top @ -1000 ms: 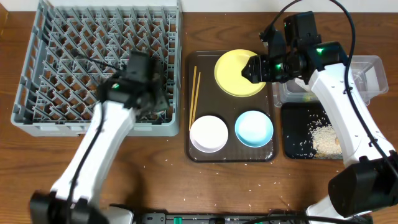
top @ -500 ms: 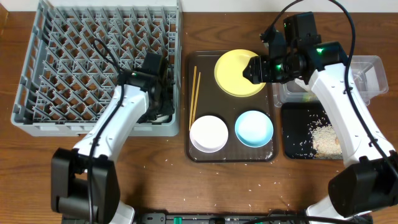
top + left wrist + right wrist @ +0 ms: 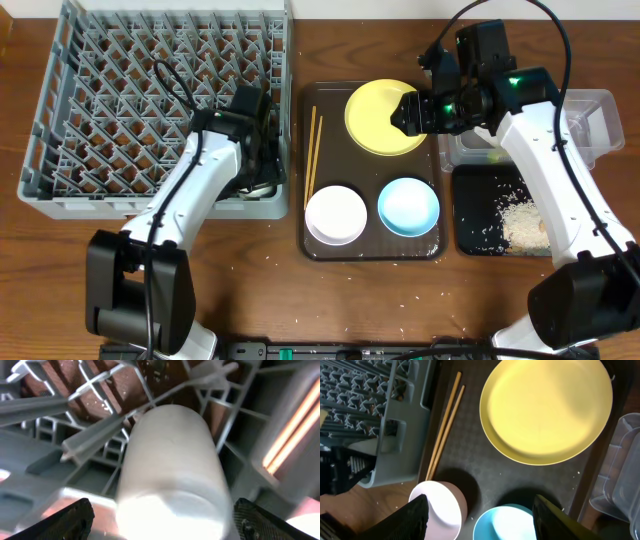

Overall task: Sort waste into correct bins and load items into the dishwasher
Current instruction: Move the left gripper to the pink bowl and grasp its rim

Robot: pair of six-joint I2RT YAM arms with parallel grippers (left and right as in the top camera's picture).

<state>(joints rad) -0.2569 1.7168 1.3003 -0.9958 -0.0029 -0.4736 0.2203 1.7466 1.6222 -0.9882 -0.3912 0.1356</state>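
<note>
My left gripper (image 3: 264,166) is down in the near right corner of the grey dish rack (image 3: 60,190). In the left wrist view its jaws (image 3: 160,527) stand apart on either side of the small white cup (image 3: 170,460), which lies among the pegs; a gap shows on the left side. My right gripper (image 3: 405,110) is open and empty above the yellow plate (image 3: 375,128). In the right wrist view its fingers (image 3: 485,520) frame the white bowl (image 3: 437,510) and blue bowl (image 3: 507,525); the chopsticks (image 3: 445,425) lie to the left.
The plate, both bowls and chopsticks (image 3: 312,160) sit on the dark brown tray (image 3: 370,172). To its right are the clear tub (image 3: 592,112) and the black tray (image 3: 478,205) holding rice scraps (image 3: 520,222). Rice grains dot the table in front.
My left arm has moved down into the rack's near right corner. The right arm has not moved.
</note>
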